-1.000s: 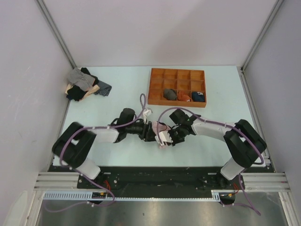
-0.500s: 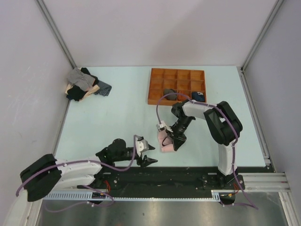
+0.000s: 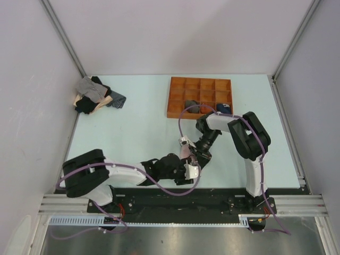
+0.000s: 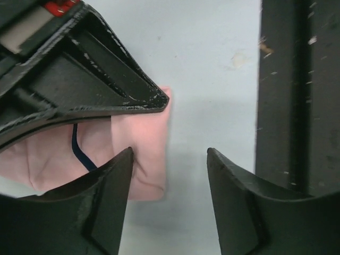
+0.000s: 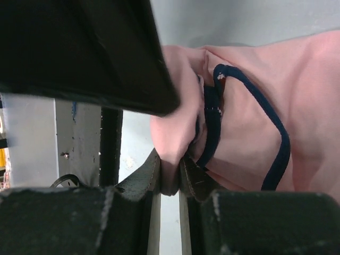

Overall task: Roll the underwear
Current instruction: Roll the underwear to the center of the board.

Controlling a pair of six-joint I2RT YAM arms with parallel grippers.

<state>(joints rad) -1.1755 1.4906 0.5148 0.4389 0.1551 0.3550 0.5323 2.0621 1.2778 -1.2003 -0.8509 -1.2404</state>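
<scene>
- Pink cloth with navy edging in its folds, the underwear (image 4: 141,159) lies bunched on the surface (image 4: 212,53), close to the front edge.
- Change: half a second ago my left hand (image 4: 169,155) was drawn back toward the arm bases. It has now swung in beside the bundle again. I judge this a re-engagement to tighten a roll that looks only partly formed.
- Left hand: spread wide and holding nothing. One finger (image 4: 95,212) sits over the bundle's corner, and the other stands above bare surface beside it.
- Right hand (image 5: 170,178): closed narrow, pinching a fold of the pink fabric, as it was before.
</scene>
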